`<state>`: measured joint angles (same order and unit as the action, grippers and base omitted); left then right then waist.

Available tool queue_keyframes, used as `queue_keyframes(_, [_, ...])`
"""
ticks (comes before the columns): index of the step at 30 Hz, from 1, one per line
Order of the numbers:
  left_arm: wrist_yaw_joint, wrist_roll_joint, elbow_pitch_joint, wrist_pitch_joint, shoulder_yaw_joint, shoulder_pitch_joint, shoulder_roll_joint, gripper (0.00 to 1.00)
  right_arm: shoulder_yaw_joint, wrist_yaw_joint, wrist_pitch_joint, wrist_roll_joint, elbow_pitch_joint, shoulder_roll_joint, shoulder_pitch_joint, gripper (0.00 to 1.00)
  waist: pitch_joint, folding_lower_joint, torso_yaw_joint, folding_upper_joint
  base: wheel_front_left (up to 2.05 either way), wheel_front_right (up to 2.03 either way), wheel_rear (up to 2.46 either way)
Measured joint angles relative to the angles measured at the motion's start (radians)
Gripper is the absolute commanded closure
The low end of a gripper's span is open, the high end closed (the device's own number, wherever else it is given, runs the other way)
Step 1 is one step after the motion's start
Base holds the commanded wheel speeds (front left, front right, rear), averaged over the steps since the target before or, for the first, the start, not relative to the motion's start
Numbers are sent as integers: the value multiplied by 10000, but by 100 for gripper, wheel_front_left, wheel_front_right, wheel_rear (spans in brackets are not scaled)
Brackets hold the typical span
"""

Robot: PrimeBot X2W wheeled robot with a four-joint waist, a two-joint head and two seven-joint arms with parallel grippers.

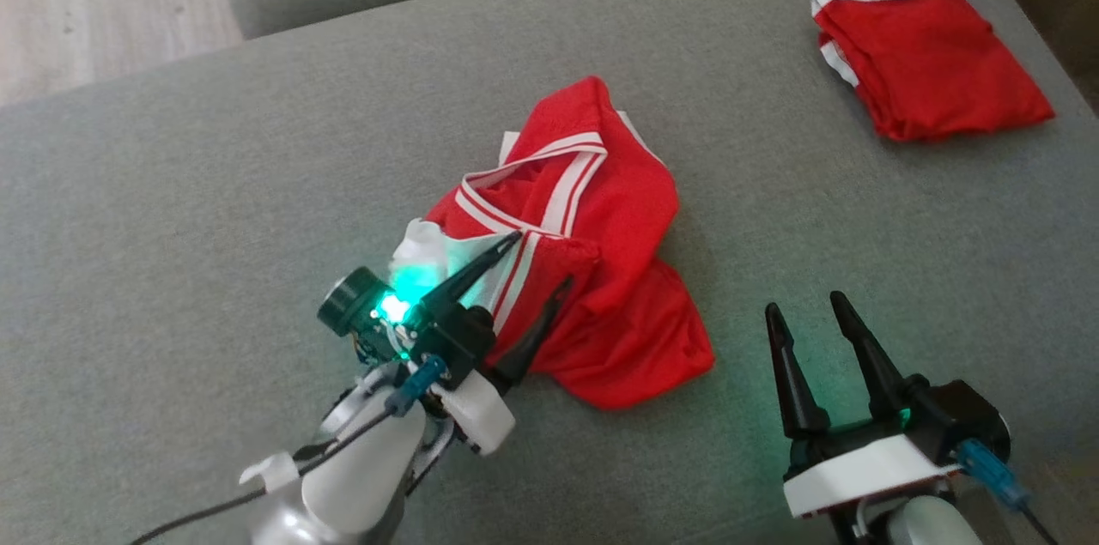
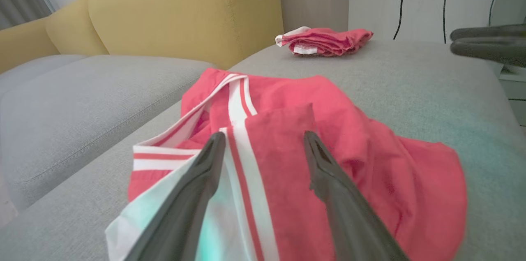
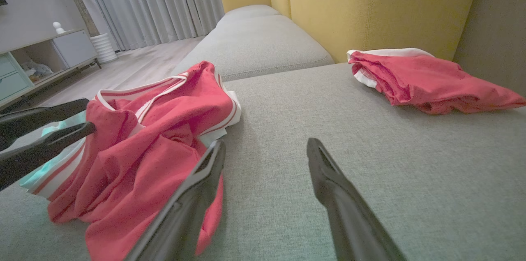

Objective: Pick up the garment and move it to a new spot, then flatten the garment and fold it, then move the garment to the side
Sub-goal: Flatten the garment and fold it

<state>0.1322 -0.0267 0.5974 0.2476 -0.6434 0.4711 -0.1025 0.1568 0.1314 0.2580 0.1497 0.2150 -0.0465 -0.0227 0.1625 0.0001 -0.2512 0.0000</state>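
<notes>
Red garment (image 1: 618,202) crumpled under spread left hand (image 1: 541,258); right hand (image 1: 804,303) beside, spread, empty.

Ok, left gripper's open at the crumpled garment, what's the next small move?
Probably ease the left gripper down and close on the striped fold of the garment: its open jaws bracket that fold, nothing is gripped yet, and the right gripper hangs open above bare cushion alongside.
</notes>
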Motion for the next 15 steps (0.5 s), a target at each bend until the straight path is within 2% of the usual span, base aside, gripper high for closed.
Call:
queue_keyframes(2, [0, 0, 291, -2, -59, 130, 8, 0, 25, 0, 0, 6, -48, 0, 1, 0, 86, 0, -99, 0, 0, 0, 0])
queue_keyframes(3, [0, 0, 291, -2, -59, 130, 8, 39, 25, 0, 0, 6, -48, 0, 1, 0, 86, 0, -99, 0, 0, 0, 0])
queue_keyframes(4, [0, 0, 424, 0, -142, 176, 10, 97, 44, 0, 0, 31, -58, 0, 7, 0, 120, 0, -150, 0, 0, 0, 0])
queue_keyframes(5, [0, -4, 499, 0, -209, 199, 15, 100, 65, 0, 0, 69, -58, 2, 19, 0, 145, 0, -198, 0, 0, 0, 0])
queue_keyframes(15, [2, -938, 479, 6, -1404, 941, 17, 100, 267, 0, 0, 359, -48, 0, 145, 0, -111, -1, -890, 0, 0, 0, 0])
